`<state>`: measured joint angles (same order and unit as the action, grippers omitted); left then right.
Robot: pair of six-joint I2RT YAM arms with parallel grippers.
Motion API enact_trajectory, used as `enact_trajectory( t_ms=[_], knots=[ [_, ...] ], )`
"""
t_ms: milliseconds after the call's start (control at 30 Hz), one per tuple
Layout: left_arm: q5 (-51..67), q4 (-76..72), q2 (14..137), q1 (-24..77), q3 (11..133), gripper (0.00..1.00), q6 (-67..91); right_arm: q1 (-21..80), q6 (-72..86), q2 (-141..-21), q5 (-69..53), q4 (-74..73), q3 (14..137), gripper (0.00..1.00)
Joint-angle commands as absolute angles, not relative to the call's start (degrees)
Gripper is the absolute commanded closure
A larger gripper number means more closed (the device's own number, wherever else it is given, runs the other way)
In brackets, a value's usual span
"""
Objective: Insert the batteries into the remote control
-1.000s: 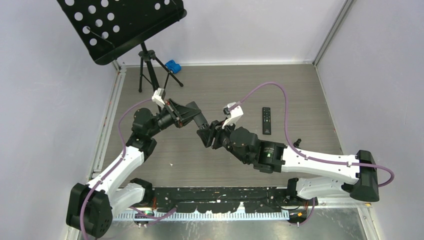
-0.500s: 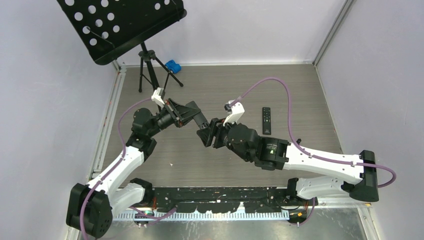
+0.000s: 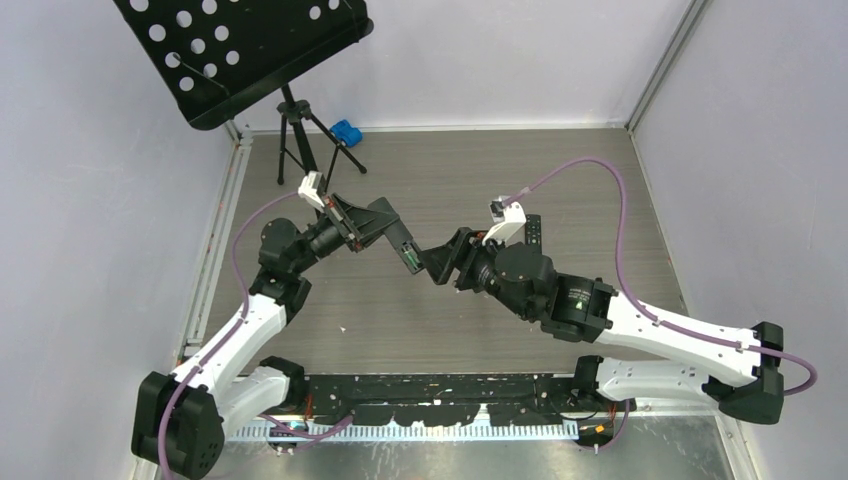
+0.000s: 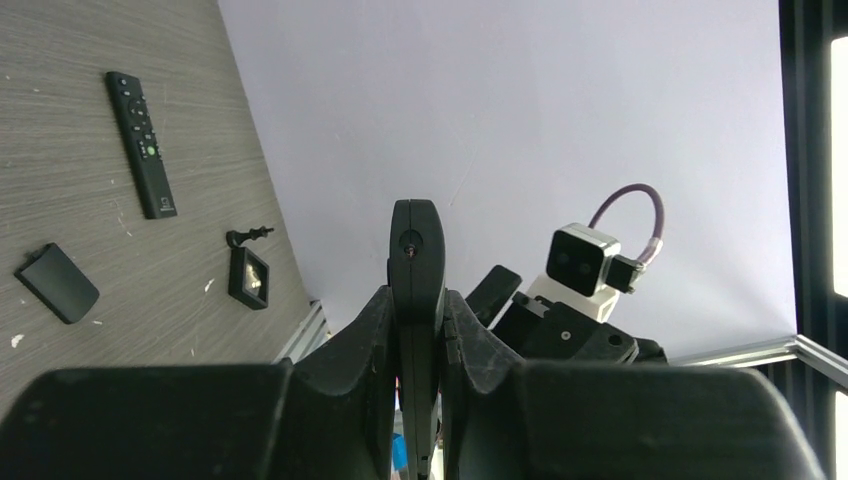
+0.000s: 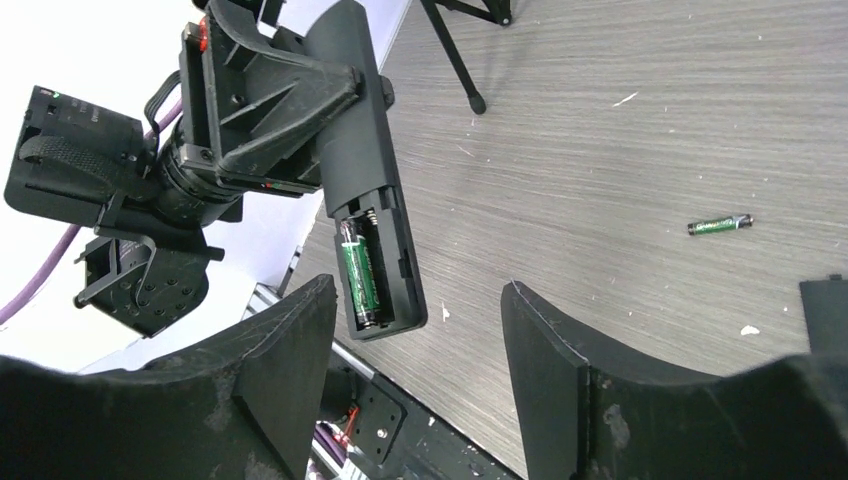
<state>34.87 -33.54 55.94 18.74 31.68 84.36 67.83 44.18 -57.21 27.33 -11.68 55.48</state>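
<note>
Above the grey table (image 3: 600, 180), left gripper (image 3: 378, 226) clamps remote (image 5: 365, 170), presenting its half-loaded bay to the spread, empty right gripper (image 3: 443, 262).

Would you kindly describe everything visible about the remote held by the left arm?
The remote is a slim black bar, plastic by the look. The left end effector clamps it above its battery bay and holds it tilted in the air. The bay is uncovered: one green battery fills one slot, and the other slot is empty, with a spring showing at its top. Nothing else touches it.
</note>
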Motion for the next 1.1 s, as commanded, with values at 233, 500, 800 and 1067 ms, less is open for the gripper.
enact_trajectory(
  t_ms=[233, 500, 800, 1067],
  knots=[
    [33.23, -38.64, 53.68, 18.54, 33.3, 1.0, 85.47, 65.18, 60.82, -56.85, 21.38, 3.1, 47.87, 0.24],
    [33.76, -38.73, 53.09, 18.55, 33.07, 1.0, 85.86, 63.39, 62.37, -57.58, 18.11, 11.85, 45.45, 0.24],
    [34.45, -39.79, 53.25, 18.54, 33.29, 1.0, 86.32, 60.41, 62.22, -59.37, 14.16, 12.89, 46.43, 0.33],
    [34.52, -41.01, 54.08, 18.54, 33.38, 1.0, 87.06, 59.49, 61.57, -61.32, 9.42, 14.2, 46.6, 0.41]
  ],
)
